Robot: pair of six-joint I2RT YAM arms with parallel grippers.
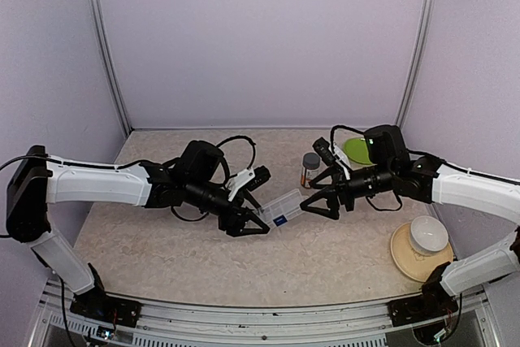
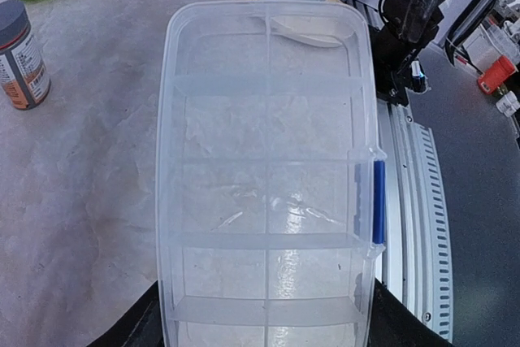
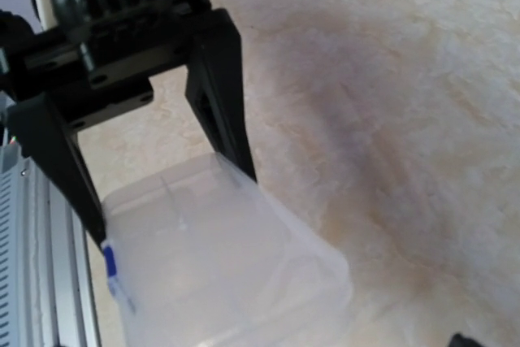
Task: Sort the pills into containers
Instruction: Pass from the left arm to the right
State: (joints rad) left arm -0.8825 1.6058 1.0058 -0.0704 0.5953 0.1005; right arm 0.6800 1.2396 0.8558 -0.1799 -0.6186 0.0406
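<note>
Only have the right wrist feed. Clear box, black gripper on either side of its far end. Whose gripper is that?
Observer: That's the left gripper. In the top view it holds one end of the pill box.
Operator: Where's mine, then?
Observer: The right gripper faces the box's other end with its jaws wide open. I cannot tell whether it touches the box.
Operator: Anything in the box yet?
Observer: The left wrist view looks straight down through the compartments, and I can make out nothing in them.
Operator: What's close to my arm?
Observer: A small bottle with a grey cap stands upright just behind the right gripper.
</note>
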